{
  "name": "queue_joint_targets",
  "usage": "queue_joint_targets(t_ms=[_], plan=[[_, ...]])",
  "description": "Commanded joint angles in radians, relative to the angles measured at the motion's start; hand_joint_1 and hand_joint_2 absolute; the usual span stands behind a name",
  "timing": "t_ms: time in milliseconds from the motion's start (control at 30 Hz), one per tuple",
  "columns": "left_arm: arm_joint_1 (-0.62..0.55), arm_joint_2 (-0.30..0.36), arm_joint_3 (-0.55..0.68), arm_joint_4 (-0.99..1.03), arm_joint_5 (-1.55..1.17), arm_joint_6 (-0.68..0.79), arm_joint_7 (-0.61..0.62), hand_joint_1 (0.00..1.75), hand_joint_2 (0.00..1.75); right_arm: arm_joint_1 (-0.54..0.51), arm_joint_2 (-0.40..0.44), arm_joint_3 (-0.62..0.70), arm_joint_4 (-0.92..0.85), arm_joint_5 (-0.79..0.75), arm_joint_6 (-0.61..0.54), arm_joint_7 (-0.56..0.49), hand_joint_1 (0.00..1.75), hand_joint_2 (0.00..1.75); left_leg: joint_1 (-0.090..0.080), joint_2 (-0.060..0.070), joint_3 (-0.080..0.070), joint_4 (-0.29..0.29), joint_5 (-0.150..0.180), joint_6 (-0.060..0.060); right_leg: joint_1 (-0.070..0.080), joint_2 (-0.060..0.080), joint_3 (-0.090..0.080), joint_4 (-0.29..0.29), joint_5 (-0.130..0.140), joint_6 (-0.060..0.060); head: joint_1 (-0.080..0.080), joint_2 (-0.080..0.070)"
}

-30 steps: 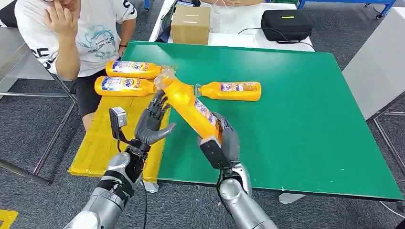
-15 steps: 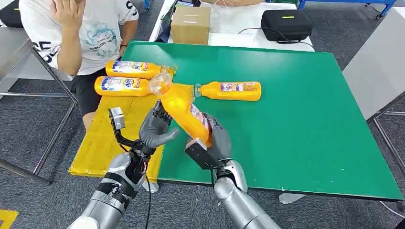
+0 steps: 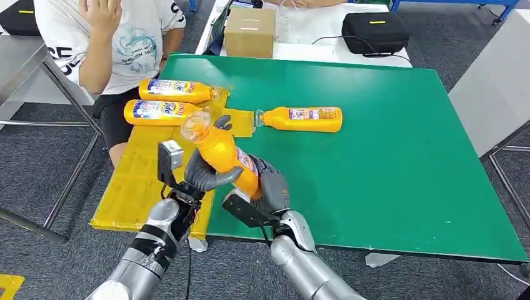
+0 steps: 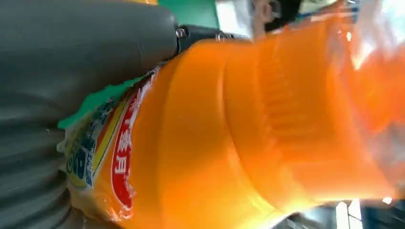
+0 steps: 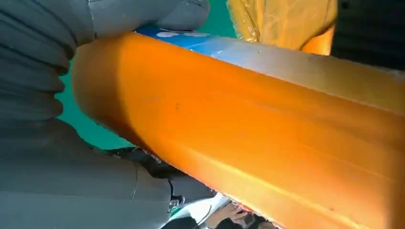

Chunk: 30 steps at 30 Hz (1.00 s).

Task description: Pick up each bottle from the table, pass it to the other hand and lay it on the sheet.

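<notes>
both the left hand [image 3: 203, 172] and right hand [image 3: 269, 190] grasp 1 orange bottle [image 3: 222, 153] over the table's [image 3: 400, 175] near edge. 2 bottles [image 3: 165, 101] lie on the yellow sheet [image 3: 134, 181]; another bottle [image 3: 303, 119] lies just to the right of it.

High head view (wrist views close-up)

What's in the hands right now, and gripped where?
One orange bottle, held by both hands mid-handover. The right hand grips its lower body near the base; the left hand wraps the body higher up, below the neck.
</notes>
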Motion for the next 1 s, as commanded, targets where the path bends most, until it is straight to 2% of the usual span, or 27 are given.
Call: queue_joint_targets(t_ms=[33, 167, 200, 233, 367, 567, 700, 800, 833, 867, 1000], plan=[[-0.108, 0.009, -0.011, 0.221, -0.018, 0.062, -0.024, 1.75, 1.75, -0.027, -0.002, 0.073, 0.025, -0.019, 0.004, -0.015, 1.75, 1.75, 0.001, 0.000, 0.002, 0.000, -0.001, -0.001, 0.001, 0.000, 0.002, 0.000, 0.000, -0.001, 0.000, 0.000], [-0.098, 0.007, 0.022, 0.210, 0.022, 0.025, -0.044, 1.75, 1.75, -0.022, -0.003, 0.065, 0.018, -0.032, -0.010, -0.019, 1.75, 1.75, 0.001, 0.001, 0.003, 0.000, -0.001, -0.002, 0.001, 0.001, 0.003, 0.000, -0.001, -0.002, 0.000, 0.000], [-0.097, 0.008, 0.033, 0.205, 0.039, 0.008, -0.044, 1.75, 1.75, -0.020, -0.003, 0.060, 0.014, -0.040, -0.010, -0.021, 0.17, 1.75, 0.001, 0.001, 0.002, 0.000, -0.001, -0.001, 0.001, 0.001, 0.002, 0.000, -0.001, -0.002, 0.000, 0.000], [-0.094, 0.008, 0.046, 0.198, 0.053, 0.000, -0.045, 1.75, 1.75, -0.015, -0.004, 0.053, 0.005, -0.046, -0.024, -0.025, 0.00, 1.75, 0.002, 0.001, 0.003, 0.000, -0.002, -0.002, 0.002, 0.001, 0.003, 0.000, -0.001, -0.003, 0.000, 0.000], [-0.078, 0.016, 0.119, 0.148, 0.140, -0.055, -0.039, 1.75, 1.75, 0.014, -0.013, 0.004, -0.055, -0.131, -0.040, -0.062, 0.00, 1.75, 0.002, 0.001, 0.004, 0.000, -0.001, -0.002, 0.002, 0.001, 0.003, -0.001, -0.001, -0.003, 0.000, 0.000], [-0.078, 0.022, 0.124, 0.141, 0.145, -0.061, -0.032, 1.75, 1.75, 0.015, -0.020, 0.004, -0.064, -0.136, -0.034, -0.063, 0.00, 1.75, 0.001, 0.001, 0.002, 0.000, -0.001, -0.001, 0.001, 0.001, 0.001, 0.000, -0.001, -0.002, 0.000, 0.000], [-0.084, 0.037, 0.153, 0.143, 0.166, -0.043, -0.021, 1.75, 1.75, 0.044, -0.033, -0.037, -0.122, -0.193, -0.064, -0.084, 0.00, 1.75, 0.001, 0.001, 0.001, 0.000, 0.000, -0.001, 0.001, 0.000, 0.001, 0.000, 0.000, -0.002, 0.000, 0.000], [-0.109, 0.087, 0.128, 0.141, 0.038, 0.063, -0.085, 1.75, 1.75, 0.073, -0.049, -0.080, -0.208, -0.264, -0.050, -0.116, 0.00, 1.75, 0.001, 0.001, 0.001, 0.000, 0.000, -0.001, 0.001, 0.000, 0.000, 0.000, -0.001, -0.002, 0.000, 0.000], [-0.130, 0.112, 0.103, 0.152, -0.071, 0.159, -0.108, 1.75, 1.75, 0.087, -0.051, -0.105, -0.248, -0.298, -0.051, -0.135, 0.00, 1.75, 0.002, 0.000, 0.002, 0.000, -0.001, -0.002, 0.002, -0.001, 0.002, 0.000, -0.001, -0.003, 0.000, 0.000], [-0.147, 0.124, 0.102, 0.167, -0.118, 0.187, -0.117, 1.75, 1.75, 0.091, -0.056, -0.109, -0.268, -0.306, -0.040, -0.134, 0.00, 1.75, 0.002, 0.000, 0.000, 0.001, -0.001, -0.002, 0.002, -0.001, 0.000, 0.000, -0.001, -0.002, 0.000, 0.000], [-0.255, 0.186, 0.046, 0.304, -0.473, 0.468, -0.090, 1.75, 1.75, 0.115, -0.055, -0.155, -0.371, -0.383, -0.008, -0.163, 0.00, 1.75, 0.002, -0.001, -0.001, 0.002, 0.000, -0.002, 0.002, -0.002, -0.001, 0.001, -0.001, -0.002, 0.000, 0.000]])
